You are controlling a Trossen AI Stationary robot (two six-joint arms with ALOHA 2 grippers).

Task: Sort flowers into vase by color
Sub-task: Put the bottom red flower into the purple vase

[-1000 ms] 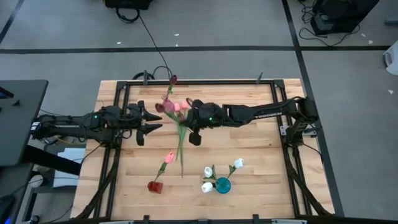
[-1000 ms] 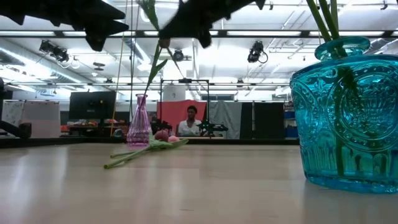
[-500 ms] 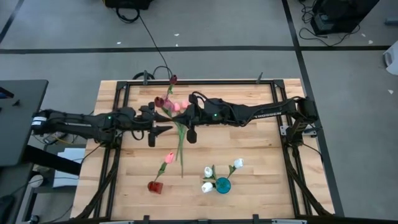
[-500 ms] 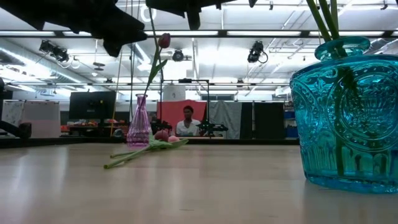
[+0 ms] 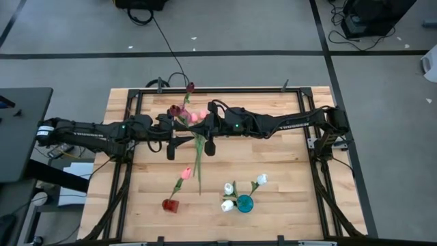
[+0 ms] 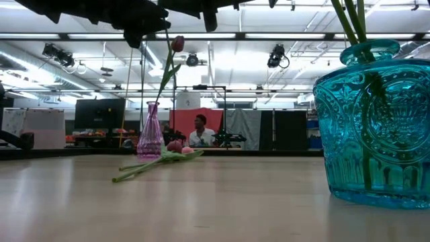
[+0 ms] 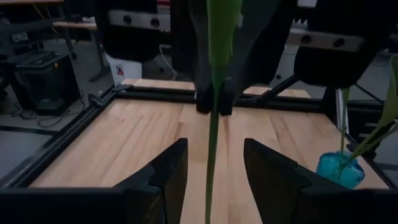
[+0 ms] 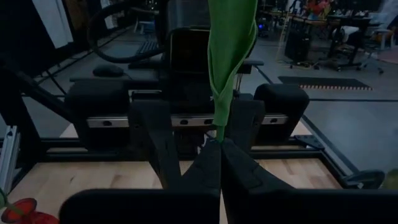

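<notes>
White flowers stand in the blue vase; the right gripper pinches a maroon tulip stem between the parted fingers of the left gripper — apparently a handover — with pink ones unsorted.

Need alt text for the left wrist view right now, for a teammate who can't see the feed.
A thin green flower stem hangs upright between the left gripper's two open dark fingers, held from above by the right gripper, which is shut on it. Beyond lies the wooden table, with a blue vase holding green stems at its right edge.
</notes>
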